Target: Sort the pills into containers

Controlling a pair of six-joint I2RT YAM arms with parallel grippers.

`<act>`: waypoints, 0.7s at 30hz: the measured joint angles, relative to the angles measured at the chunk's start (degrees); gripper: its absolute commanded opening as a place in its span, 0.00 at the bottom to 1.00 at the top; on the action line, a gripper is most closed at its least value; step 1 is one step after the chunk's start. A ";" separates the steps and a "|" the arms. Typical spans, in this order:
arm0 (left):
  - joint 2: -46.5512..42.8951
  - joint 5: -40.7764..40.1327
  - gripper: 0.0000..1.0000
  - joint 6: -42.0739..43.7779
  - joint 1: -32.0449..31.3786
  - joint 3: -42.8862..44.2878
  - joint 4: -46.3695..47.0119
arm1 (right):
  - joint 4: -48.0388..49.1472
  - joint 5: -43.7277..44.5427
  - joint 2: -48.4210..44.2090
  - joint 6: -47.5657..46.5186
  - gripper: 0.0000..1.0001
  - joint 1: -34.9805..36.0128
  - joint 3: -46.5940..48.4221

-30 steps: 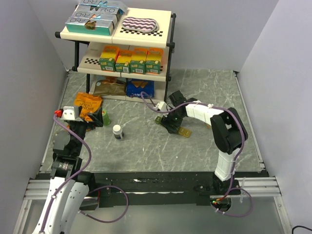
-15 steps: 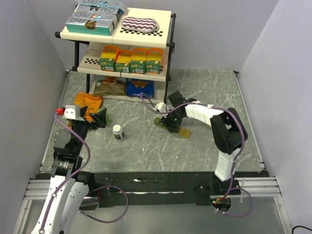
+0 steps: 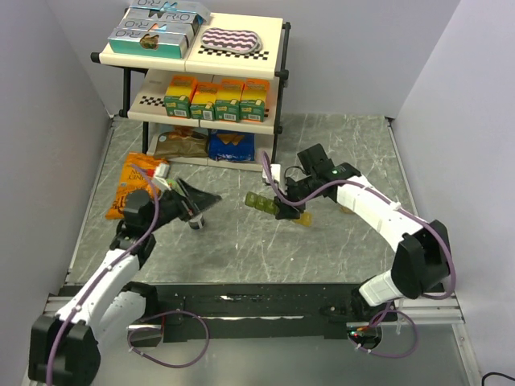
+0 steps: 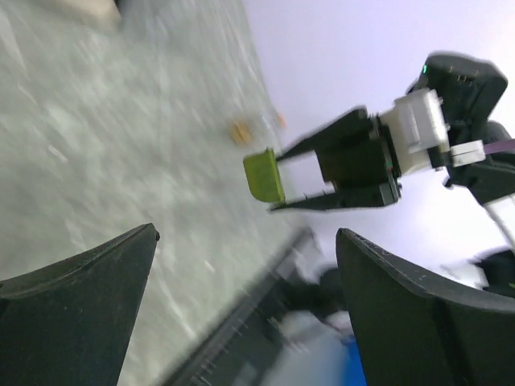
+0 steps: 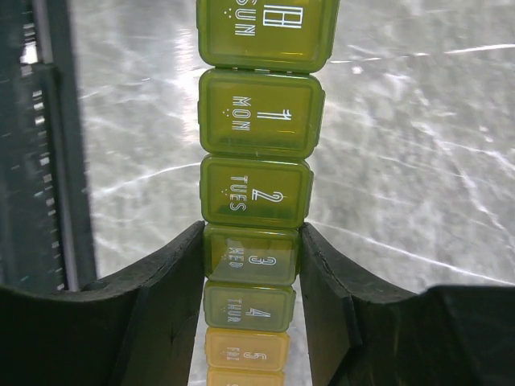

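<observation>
The top camera sits high above the near edge, looking down and away over the whole table (image 3: 338, 249) to the far shelf (image 3: 272, 47). The left wrist camera looks low and rightward, blurred, across to the right gripper (image 4: 278, 178). The right wrist camera looks closely down on the containers (image 5: 256, 112), which all three views share.

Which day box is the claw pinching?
The WED box, number 3: it alone sits between the jaws of the right gripper; MON and TUES stick out.

Shelf rack (image 3: 270, 32), green cartons (image 3: 216, 100), perhaps chip bags (image 3: 133, 181)
</observation>
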 measured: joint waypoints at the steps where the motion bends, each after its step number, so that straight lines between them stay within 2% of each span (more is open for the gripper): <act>1: 1.01 0.50 0.99 -1.60 -1.14 -0.24 0.55 | -0.44 -0.85 -0.76 -0.39 0.17 0.00 -0.44; 7: 7.10 1.05 0.99 -9.03 -11.34 0.81 6.73 | -2.08 -2.82 -3.08 -1.77 0.17 0.44 -3.15; 13: 13.27 -3.15 0.99 -10.80 -17.84 4.90 5.01 | -2.32 -3.48 -4.85 -2.36 0.17 1.66 -4.13; 15: 15.32 -4.72 0.96 -10.86 -20.13 6.56 3.39 | -2.27 -3.50 -5.27 -2.43 0.17 2.23 -4.22; 18: 18.03 -6.47 0.86 -10.82 -22.67 8.76 1.20 | -2.16 -3.58 -5.77 -2.49 0.17 2.82 -4.85; 21: 20.74 -8.17 0.72 -10.58 -24.55 11.17 -1.14 | -2.23 -3.52 -5.84 -2.62 0.17 3.45 -5.09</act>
